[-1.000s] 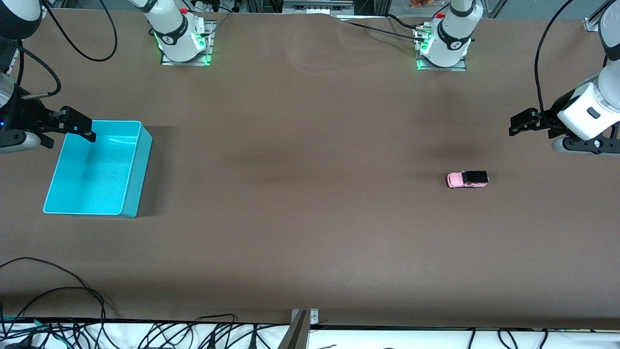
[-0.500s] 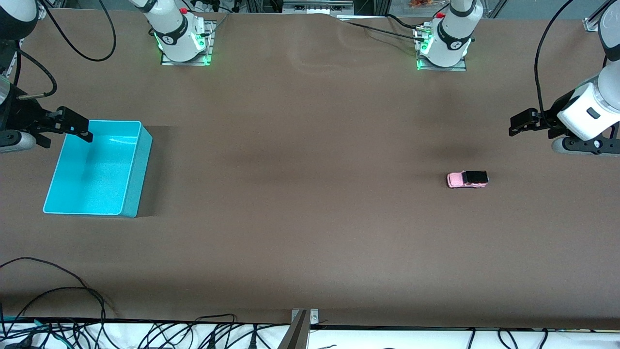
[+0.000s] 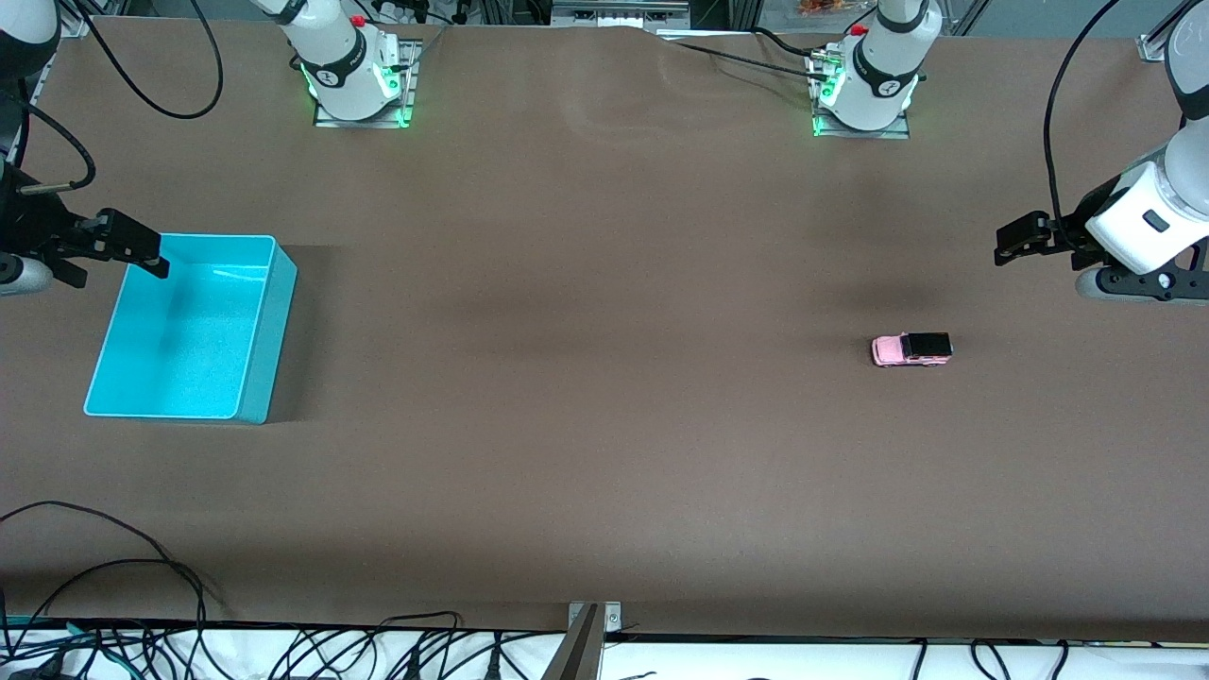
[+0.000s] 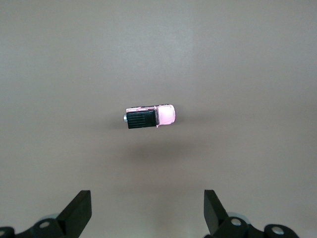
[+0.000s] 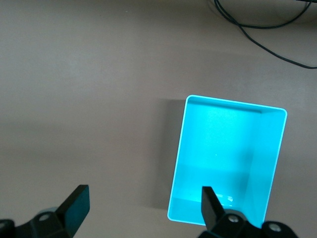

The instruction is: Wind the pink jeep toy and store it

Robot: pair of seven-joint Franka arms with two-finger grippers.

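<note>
Brown table across the whole scene, cables along its edge nearest the front camera. Pink jeep toy on its wheels on the bare surface, toward the left arm's end, well apart from everything else; black roof and rear section turned toward the left arm's end, pink nose toward the middle of the table. Same toy in the left wrist view, lying apart from both fingertips, untouched.

Left gripper up in the air over bare table near the left arm's end, holding nothing, fingers spread wide with the toy seen in the gap well clear of them.

Turquoise bin at the right arm's end of the table, open top, nothing inside, seen also in the right wrist view. Right gripper up in the air over the bin's corner farthest from the front camera, holding nothing, fingers spread apart.

Toy and bin at different ends of the table, far from each other.
</note>
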